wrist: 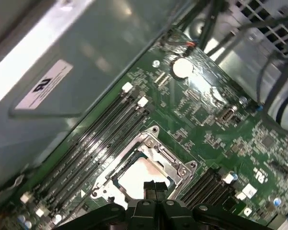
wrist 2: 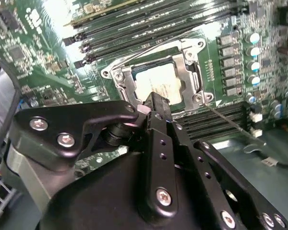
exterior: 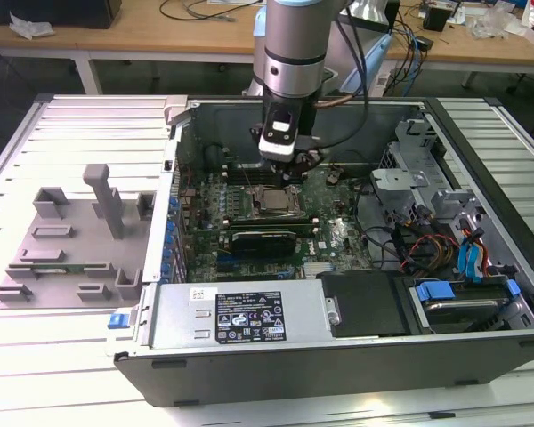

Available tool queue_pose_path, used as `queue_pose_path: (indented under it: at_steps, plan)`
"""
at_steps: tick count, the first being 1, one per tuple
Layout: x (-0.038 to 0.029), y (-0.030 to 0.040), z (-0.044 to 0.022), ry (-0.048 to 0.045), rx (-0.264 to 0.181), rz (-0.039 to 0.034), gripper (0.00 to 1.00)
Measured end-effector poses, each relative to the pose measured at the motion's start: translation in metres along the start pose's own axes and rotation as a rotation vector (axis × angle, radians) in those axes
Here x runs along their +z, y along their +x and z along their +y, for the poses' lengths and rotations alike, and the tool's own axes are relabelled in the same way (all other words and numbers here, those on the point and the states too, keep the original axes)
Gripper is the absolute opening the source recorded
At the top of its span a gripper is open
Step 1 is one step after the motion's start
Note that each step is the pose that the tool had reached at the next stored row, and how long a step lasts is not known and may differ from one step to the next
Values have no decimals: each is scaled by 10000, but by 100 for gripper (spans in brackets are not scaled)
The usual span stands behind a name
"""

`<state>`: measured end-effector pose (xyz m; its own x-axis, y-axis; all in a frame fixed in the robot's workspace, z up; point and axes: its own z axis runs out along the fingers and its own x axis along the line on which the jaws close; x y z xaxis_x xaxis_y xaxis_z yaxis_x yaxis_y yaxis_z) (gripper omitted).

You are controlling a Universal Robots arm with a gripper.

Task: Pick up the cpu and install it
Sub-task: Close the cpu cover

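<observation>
The cpu [exterior: 276,201] lies flat inside the dark socket with its metal frame [exterior: 272,216] on the green motherboard, silvery top up. It shows in both wrist views, cpu [wrist 2: 159,85] and cpu [wrist: 143,175]. My gripper [exterior: 293,165] hangs just above the socket's far edge, apart from the cpu. In the first wrist view my gripper [wrist: 155,186] has its black fingertips [wrist: 149,188] pressed together with nothing between them. The second wrist view shows my gripper [wrist 2: 156,99] over the cpu's near edge.
The open computer case [exterior: 249,329] surrounds the motherboard. Memory slots [wrist: 101,139] run beside the socket. A thin socket lever [wrist 2: 225,120] sticks out sideways. Cables and a drive cage [exterior: 445,222] crowd the exterior view's right. A grey tray [exterior: 71,258] lies at the exterior view's left.
</observation>
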<state>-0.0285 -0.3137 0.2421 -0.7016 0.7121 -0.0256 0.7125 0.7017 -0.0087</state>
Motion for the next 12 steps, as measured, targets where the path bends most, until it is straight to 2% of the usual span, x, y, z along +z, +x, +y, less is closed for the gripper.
queue_pose_path:
  at_steps: [5,7,11,12]
  plan:
    - [1,0,0,-23,-1205,-18,11]
    - [1,0,0,-38,-2026,-31,11]
    - [3,0,0,-68,-3236,-44,11]
    - [4,0,0,-79,-3656,-48,11]
